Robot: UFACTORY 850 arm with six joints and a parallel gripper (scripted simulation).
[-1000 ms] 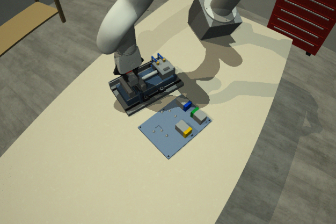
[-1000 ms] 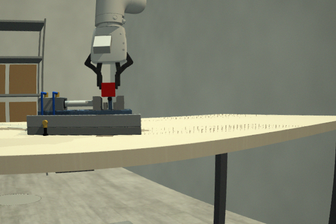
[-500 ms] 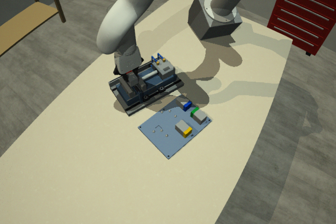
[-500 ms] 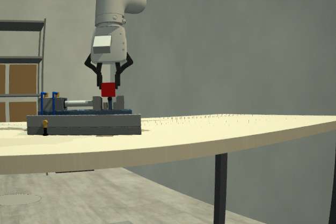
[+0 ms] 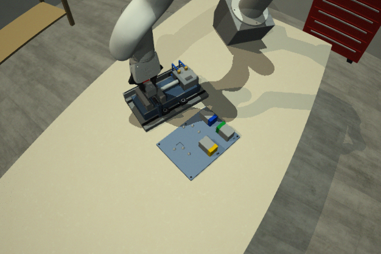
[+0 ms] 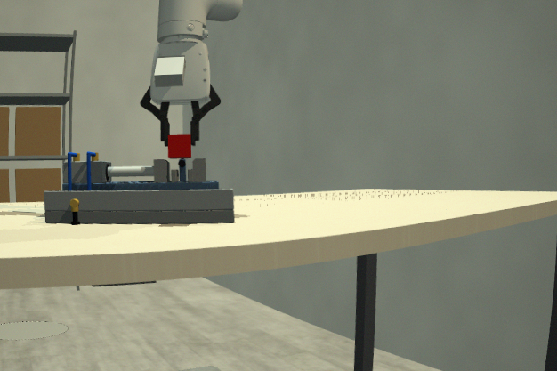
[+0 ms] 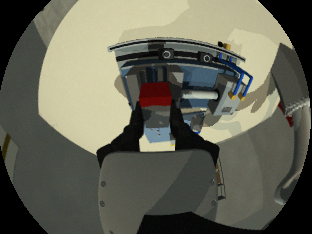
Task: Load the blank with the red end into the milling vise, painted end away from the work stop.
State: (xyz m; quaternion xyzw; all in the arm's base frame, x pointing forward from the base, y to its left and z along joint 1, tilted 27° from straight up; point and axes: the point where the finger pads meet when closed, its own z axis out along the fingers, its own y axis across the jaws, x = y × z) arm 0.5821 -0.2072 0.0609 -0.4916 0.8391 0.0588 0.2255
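My gripper (image 6: pixel 179 137) is shut on the grey blank with the red end (image 6: pixel 179 146) and holds it level, just above the gap between the vise jaws. The red face points toward the exterior camera. The blank also shows in the wrist view (image 7: pixel 158 96) and, partly hidden by the arm, in the top view (image 5: pixel 150 85). The vise (image 5: pixel 164 95) stands on its raised plate (image 6: pixel 139 205). The fixed jaw (image 6: pixel 197 170) is on the left and the moving jaw (image 6: pixel 161 170) on the right. The dark work stop rod (image 6: pixel 181 165) stands between them, directly below the blank.
The blue infeed plate (image 5: pixel 196 144) lies in front of the vise, with the blue-ended blank (image 5: pixel 209 117), the green-ended blank (image 5: pixel 225 130) and the yellow-ended blank (image 5: pixel 208 145) on it. Blue hoses (image 6: pixel 78 169) rise from the vise's cylinder end. The robot base (image 5: pixel 243 20) is at the back.
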